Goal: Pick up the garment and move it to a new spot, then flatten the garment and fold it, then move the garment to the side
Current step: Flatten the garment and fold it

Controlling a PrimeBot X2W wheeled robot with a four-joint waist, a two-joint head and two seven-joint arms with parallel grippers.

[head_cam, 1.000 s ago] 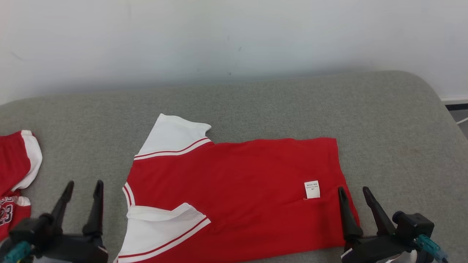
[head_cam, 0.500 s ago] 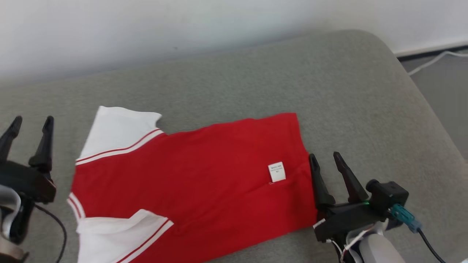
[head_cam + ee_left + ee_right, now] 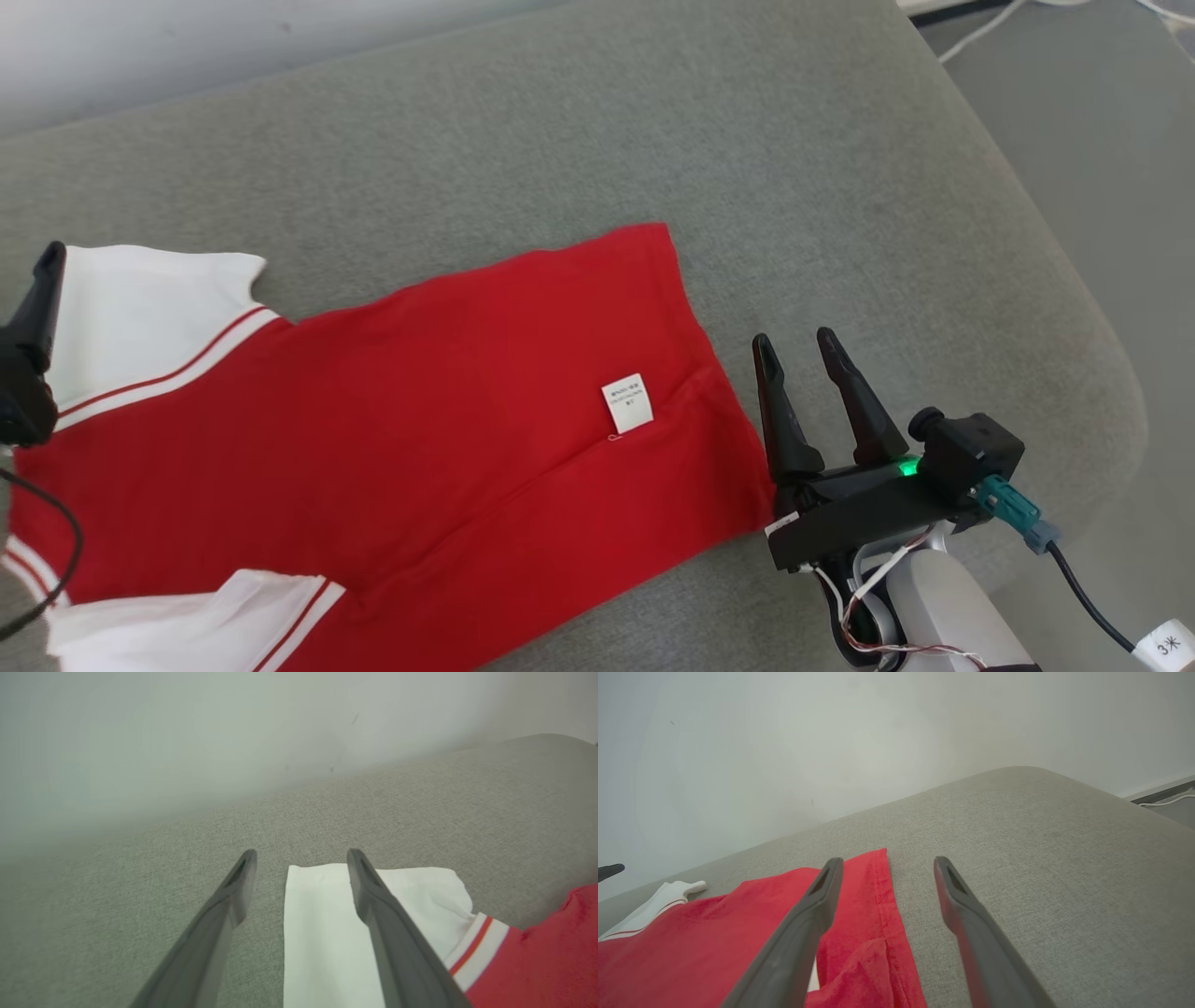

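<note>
You've got a wide grey cushion (image 3: 840,187) with bare fabric along the wall (image 3: 187,742) side and on your right, out to its rounded corner. Past that corner is floor with a white cable (image 3: 971,33).

The garment (image 3: 420,420) lies flat, left of centre. Its long axis is diagonal in the head view, with the straight hem up-right and the white sleeve (image 3: 140,299) far left (a second sleeve sits at the bottom edge).

The right gripper (image 3: 794,338) is spread wide and empty, just beside the hem; one finger is over red cloth, the other over cushion. The left gripper (image 3: 301,856) is equally wide and empty, straddling the sleeve's edge; contact is unclear.

A small white label (image 3: 626,403) sits near the hem.
</note>
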